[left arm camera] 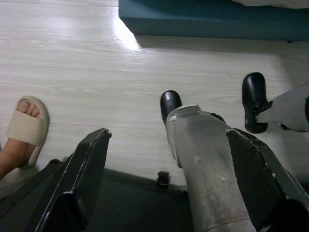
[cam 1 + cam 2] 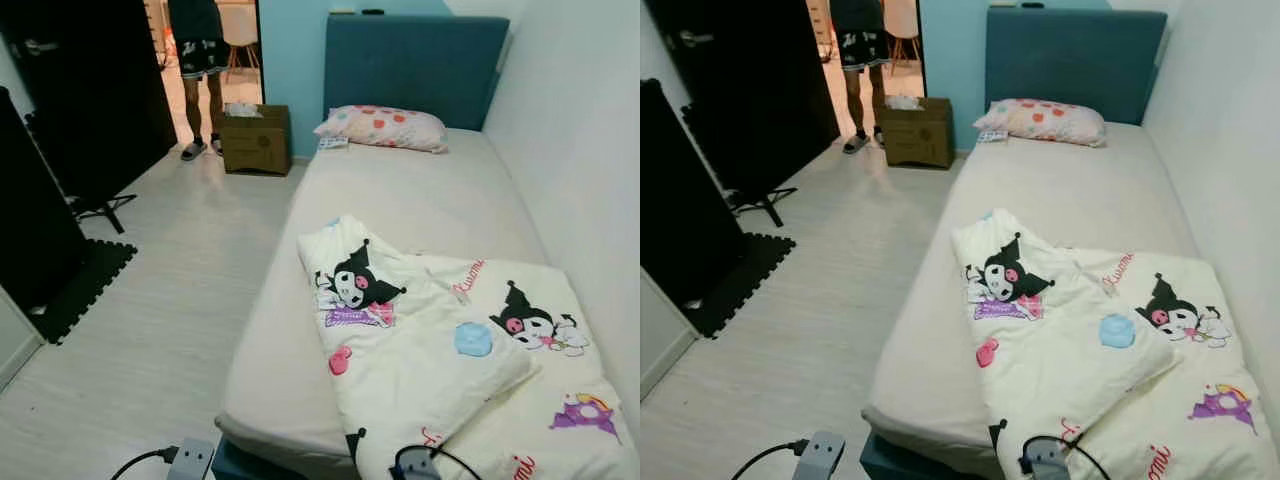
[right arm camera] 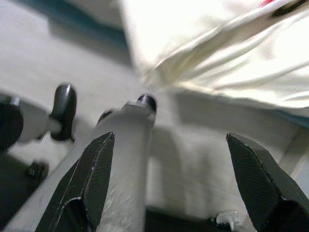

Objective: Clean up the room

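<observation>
A single bed with a cream fitted sheet (image 2: 400, 200) runs along the white wall on the right, its teal padded headboard (image 2: 415, 68) at the far end. A white pillow with red and orange dots (image 2: 382, 127) lies at the far end of the mattress, just in front of the headboard. On the near half of the bed a cream quilt printed with black-and-pink cartoon characters (image 2: 455, 360) lies rumpled and partly folded over itself, one corner reaching toward the middle of the mattress and its near edge hanging over the foot of the bed.

On the pale wood-look floor (image 2: 170, 300) to the left, a brown cardboard box (image 2: 256, 138) stands far off beside the head of the bed. Just left of the box, in the doorway, a person in dark shorts and slippers (image 2: 200, 70) stands. A black foam mat (image 2: 85, 285) lies at the left, in front of a tall black panel (image 2: 35, 210).

Both arms hang low at the near edge. The left gripper (image 1: 169, 159) points down at the floor, jaws spread wide and holding nothing; a person's foot in a beige slide sandal (image 1: 24, 130) is near it. The right gripper (image 3: 169, 164) hangs just beside the overhanging quilt at the foot of the bed, jaws likewise wide and empty.
</observation>
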{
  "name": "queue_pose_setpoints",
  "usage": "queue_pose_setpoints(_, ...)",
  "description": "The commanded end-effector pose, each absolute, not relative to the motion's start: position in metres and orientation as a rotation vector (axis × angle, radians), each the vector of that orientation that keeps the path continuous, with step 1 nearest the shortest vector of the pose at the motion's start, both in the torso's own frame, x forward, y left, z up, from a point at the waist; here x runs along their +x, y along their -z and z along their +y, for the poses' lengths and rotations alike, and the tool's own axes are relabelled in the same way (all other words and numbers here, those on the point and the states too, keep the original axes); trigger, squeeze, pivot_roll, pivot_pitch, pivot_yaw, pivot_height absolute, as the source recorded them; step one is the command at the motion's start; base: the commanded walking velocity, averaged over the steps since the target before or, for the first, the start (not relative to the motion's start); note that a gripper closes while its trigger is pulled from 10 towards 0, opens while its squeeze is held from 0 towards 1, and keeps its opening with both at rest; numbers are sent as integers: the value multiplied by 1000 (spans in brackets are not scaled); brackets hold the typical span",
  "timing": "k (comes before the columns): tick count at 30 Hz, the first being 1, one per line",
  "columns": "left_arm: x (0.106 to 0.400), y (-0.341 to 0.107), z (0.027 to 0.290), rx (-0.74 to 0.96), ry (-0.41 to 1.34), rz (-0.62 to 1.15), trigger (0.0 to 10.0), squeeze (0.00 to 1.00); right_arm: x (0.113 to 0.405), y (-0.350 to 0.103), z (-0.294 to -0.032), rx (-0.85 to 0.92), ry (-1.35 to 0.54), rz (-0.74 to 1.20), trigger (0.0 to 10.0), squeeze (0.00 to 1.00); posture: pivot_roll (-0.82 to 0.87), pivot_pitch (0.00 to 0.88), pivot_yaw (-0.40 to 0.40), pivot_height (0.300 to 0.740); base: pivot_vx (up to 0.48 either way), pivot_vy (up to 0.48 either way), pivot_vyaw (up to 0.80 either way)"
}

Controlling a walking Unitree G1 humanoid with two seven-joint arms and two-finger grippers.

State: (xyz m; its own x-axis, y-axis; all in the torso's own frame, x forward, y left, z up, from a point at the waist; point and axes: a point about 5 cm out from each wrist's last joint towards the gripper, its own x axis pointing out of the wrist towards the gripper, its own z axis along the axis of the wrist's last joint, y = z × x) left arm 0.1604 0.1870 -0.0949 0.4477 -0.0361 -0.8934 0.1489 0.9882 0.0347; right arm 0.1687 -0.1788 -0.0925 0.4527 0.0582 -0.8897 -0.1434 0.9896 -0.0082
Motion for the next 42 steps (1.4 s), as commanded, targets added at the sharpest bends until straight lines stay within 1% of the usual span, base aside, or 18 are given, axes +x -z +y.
queue_pose_setpoints(1,160,95,187,92,108,1093,10000,0,196,79,-182,-30,-62,998,10000,0,11,0,-23,740,0,0,0)
queue_pose_setpoints(4,167,92,182,53,114,1052,10000,0,235,54,-195,37,47,847,10000,0,9,0,-24,730,0,0,0)
queue_pose_setpoints(5,167,92,182,53,114,1052,10000,0,235,54,-195,37,47,847,10000,0,9,0,-24,730,0,0,0)
queue_pose_setpoints(8,183,85,175,34,145,982,10000,0,263,29,-218,99,169,719,10000,0,15,0,-31,715,0,0,0)
queue_pose_setpoints(9,183,85,175,34,145,982,10000,0,263,29,-218,99,169,719,10000,0,15,0,-31,715,0,0,0)
queue_pose_setpoints(11,193,80,171,38,173,941,10000,0,271,19,-231,124,225,671,10000,0,27,0,-40,705,0,0,0)
queue_pose_setpoints(15,204,74,167,47,197,897,10000,0,276,10,-243,157,277,631,10000,0,31,0,-43,690,0,0,0)
queue_pose_setpoints(18,210,70,167,35,192,867,10000,0,279,6,-247,185,292,601,10000,0,40,0,-43,675,0,0,0)
queue_pose_setpoints(27,224,61,175,16,155,801,10000,0,285,-1,-250,267,315,545,10000,0,49,0,-43,640,0,0,0)
queue_pose_setpoints(30,224,60,176,20,153,800,10000,0,286,-2,-250,274,312,538,10000,0,50,0,-42,630,0,0,0)
queue_pose_setpoints(37,215,66,178,31,145,832,10000,0,287,1,-236,295,271,535,10000,0,50,0,-33,595,0,0,0)
queue_pose_setpoints(42,207,70,179,37,146,856,10000,0,287,3,-230,308,250,532,10000,0,50,0,-32,590,0,0,0)
